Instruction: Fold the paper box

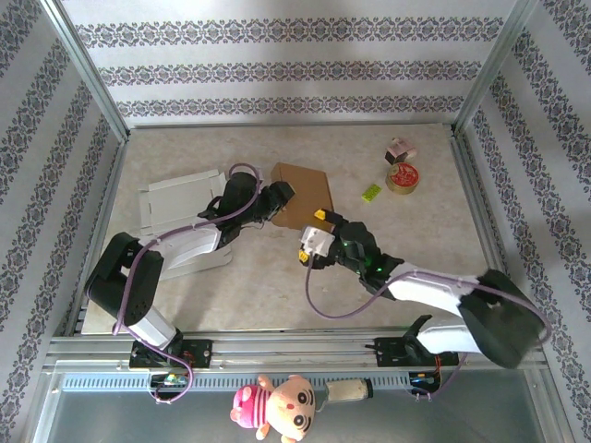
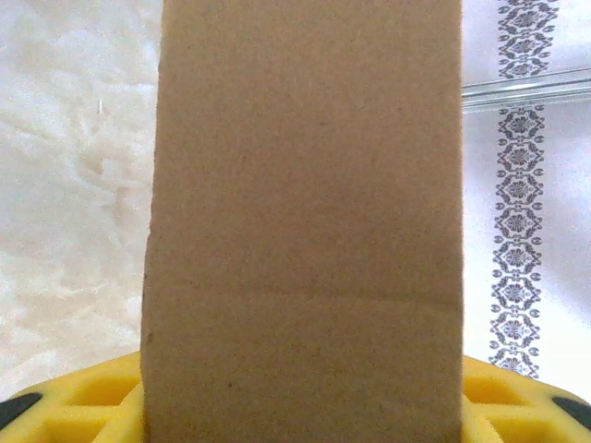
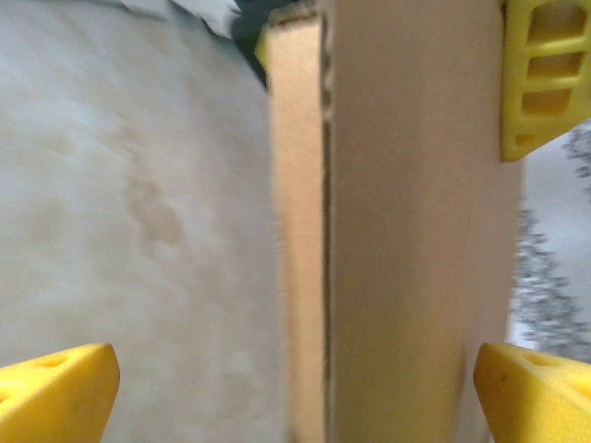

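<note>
The brown paper box (image 1: 305, 192) is held in the air by my left gripper, over the table near the middle, part folded. My left gripper (image 1: 275, 201) is at its left edge. In the left wrist view a box panel (image 2: 305, 221) rises between the yellow fingers (image 2: 88, 397), which are shut on it. My right gripper (image 1: 320, 224) is at the box's near right corner. In the right wrist view its yellow fingertips (image 3: 55, 388) stand wide open, and the box's edge and side wall (image 3: 406, 258) lie between them, untouched by either. A yellow finger of the left gripper (image 3: 545, 78) shows at the top right.
A flat white paper sheet with flaps (image 1: 180, 198) lies left of the box under the left arm. At the back right are a round tin (image 1: 404, 177), a small green piece (image 1: 371, 192) and a small pinkish box (image 1: 400, 148). Metal frame rails (image 1: 471, 198) border the table.
</note>
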